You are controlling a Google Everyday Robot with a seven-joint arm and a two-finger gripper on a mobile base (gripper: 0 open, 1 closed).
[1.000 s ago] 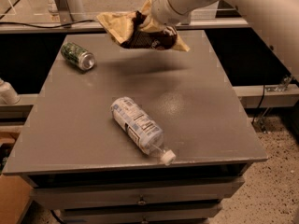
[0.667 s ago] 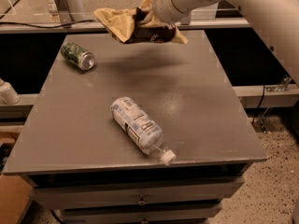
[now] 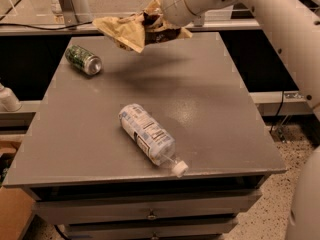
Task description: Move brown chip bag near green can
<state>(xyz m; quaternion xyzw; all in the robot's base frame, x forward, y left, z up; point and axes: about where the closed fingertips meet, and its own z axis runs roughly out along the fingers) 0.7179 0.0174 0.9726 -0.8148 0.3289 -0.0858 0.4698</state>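
The brown chip bag (image 3: 131, 30) is held in the air above the far part of the grey table (image 3: 215, 114), and its soft shadow is cast on the tabletop beneath it. The gripper (image 3: 159, 20) is found at the top of the view, at the end of the white arm (image 3: 260, 9). It is clamped on the dark middle of the bag and is largely hidden by the crinkled foil. The bag's long axis is laid roughly across the view, from left to right. Its pale tan end is pointed left, toward the side where the green can (image 3: 83, 60) is placed.

The can is laid on its side near the far left corner of the table, with its silver end turned toward the near right. It is set apart from the bag, lower and to the left. A clear plastic bottle (image 3: 148, 135) is laid on its side near the front middle of the table, with its white cap (image 3: 180, 168) pointed at the front edge.
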